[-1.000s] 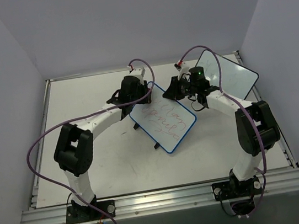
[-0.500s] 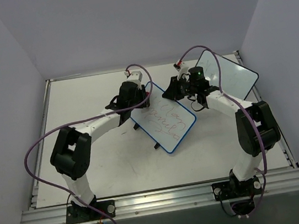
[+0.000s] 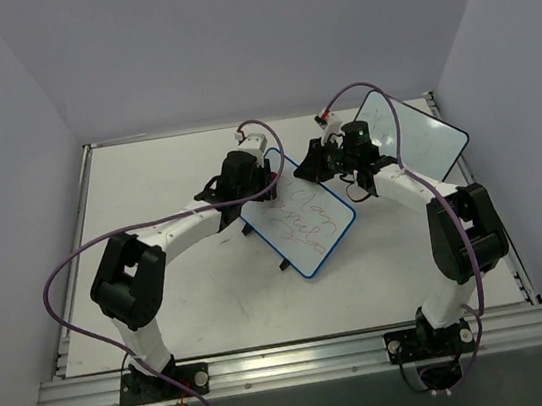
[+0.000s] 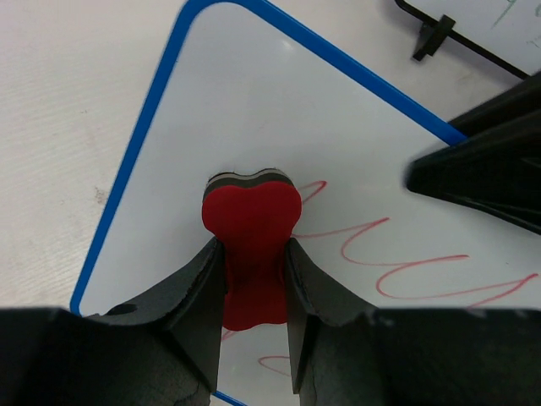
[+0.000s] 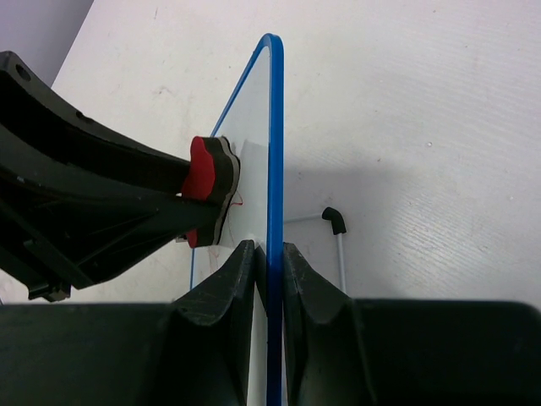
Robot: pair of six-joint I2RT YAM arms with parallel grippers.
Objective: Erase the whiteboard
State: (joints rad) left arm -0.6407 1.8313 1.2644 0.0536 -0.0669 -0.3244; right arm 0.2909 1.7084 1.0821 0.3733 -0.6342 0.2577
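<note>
The whiteboard [image 3: 299, 221] sat mid-bench [image 3: 161, 279], with both hands at its far end. The right hand [image 5: 269, 251] was clenched on the whiteboard's blue rim, bracing it. The left hand [image 4: 252, 262] grasped a red-backed eraser [image 4: 252, 222], whose felt face appeared pressed against the whiteboard near its far-left corner. Red writing [image 4: 397, 262] ran from beside the eraser toward the whiteboard's centre and near end, not yet wiped.

Recommended procedure:
1. Hold the felt flat on the whiteboard; a tilted pad would likely smear.
2. Wipe in overlapping passes from the far corner toward the near end.
3. Maintain the rim brace so the whiteboard cannot pivot.
</note>
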